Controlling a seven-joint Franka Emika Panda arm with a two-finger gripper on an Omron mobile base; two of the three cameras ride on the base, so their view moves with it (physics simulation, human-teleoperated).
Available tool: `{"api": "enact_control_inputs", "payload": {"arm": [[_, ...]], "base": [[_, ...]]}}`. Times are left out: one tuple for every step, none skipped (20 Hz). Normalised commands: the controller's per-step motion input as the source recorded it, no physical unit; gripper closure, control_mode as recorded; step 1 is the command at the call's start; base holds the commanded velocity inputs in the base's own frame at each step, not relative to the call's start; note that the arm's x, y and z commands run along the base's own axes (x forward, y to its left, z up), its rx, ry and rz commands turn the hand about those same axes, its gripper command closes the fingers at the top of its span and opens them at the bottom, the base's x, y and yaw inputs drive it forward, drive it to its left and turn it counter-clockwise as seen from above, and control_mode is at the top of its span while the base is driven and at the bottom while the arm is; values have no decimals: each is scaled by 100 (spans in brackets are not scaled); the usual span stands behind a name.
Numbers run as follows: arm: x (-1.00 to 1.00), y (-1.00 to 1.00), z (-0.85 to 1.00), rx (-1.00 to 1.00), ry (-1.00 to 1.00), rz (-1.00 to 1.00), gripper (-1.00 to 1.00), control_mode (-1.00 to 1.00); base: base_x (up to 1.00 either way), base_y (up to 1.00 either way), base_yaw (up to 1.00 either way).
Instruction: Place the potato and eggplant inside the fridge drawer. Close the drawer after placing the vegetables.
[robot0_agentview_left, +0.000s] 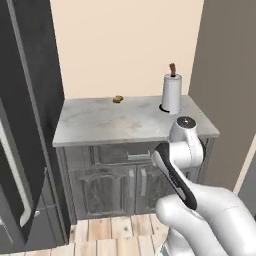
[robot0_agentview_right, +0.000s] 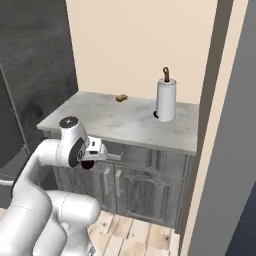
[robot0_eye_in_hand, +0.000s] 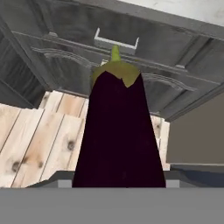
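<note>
The eggplant (robot0_eye_in_hand: 118, 131) fills the middle of the hand view: long, very dark purple, with a green cap and stem pointing away from the hand. The fingertips show on either side of it. In the right base view my gripper (robot0_agentview_right: 91, 158) hangs in front of the grey cabinet, below counter height, shut on the eggplant (robot0_agentview_right: 88, 164), which shows as a small dark lump under the hand. The potato is out of view.
A marble-topped grey cabinet (robot0_agentview_left: 100, 125) carries a white paper-towel roll (robot0_agentview_left: 171, 93) and a small yellowish-brown cube (robot0_agentview_left: 118, 99) near the back wall. The dark fridge (robot0_agentview_left: 30, 125) rises at the left with a pale handle (robot0_agentview_left: 17, 175). Wooden floor (robot0_eye_in_hand: 39, 140) lies below the hand.
</note>
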Motion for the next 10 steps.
{"api": "enact_control_inputs", "payload": {"arm": [[0,0,0,0,0,0,100,100],[0,0,0,0,0,0,100,100],[0,0,0,0,0,0,100,100],[0,0,0,0,0,0,100,100],[0,0,0,0,0,0,100,100],[0,0,0,0,0,0,100,100],[0,0,0,0,0,0,100,100],[0,0,0,0,0,0,100,100],[0,0,0,0,0,0,100,100],[0,0,0,0,0,0,100,100]], "base": [[-100,81,16],[-100,89,20],[-100,86,22],[-97,94,24],[-90,100,27],[-93,100,29],[-94,98,32],[-86,100,33],[-85,100,34],[-90,100,36]]}}
